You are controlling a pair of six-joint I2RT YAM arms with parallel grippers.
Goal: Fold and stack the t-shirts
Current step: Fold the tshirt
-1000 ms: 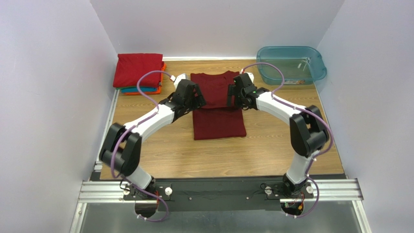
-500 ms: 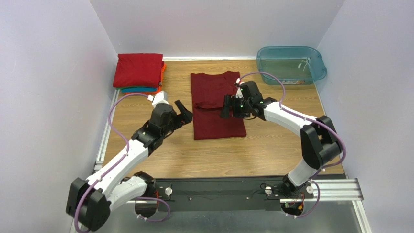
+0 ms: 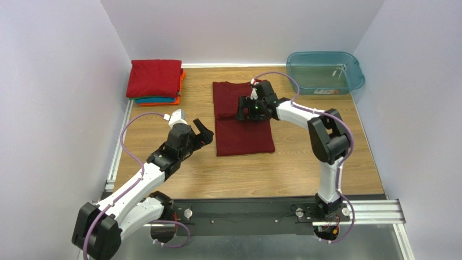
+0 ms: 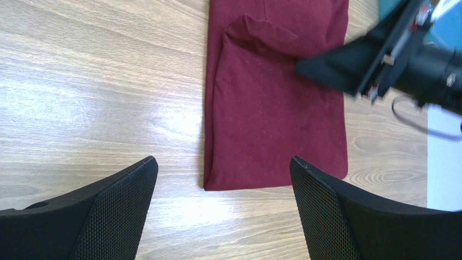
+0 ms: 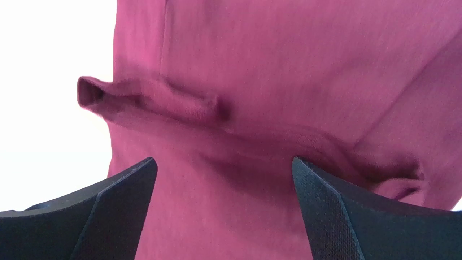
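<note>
Maroon t-shirt beneath wide right end effector; wide left end effector now off it.

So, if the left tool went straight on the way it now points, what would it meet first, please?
Most likely the dark maroon t-shirt: the open left tool aims at its left edge. Depth is unclear, so it may touch the wooden table just before it.

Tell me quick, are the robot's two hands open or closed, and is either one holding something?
Left gripper: open, holding nothing.
Right gripper: open just above the maroon t-shirt, holding nothing.
</note>
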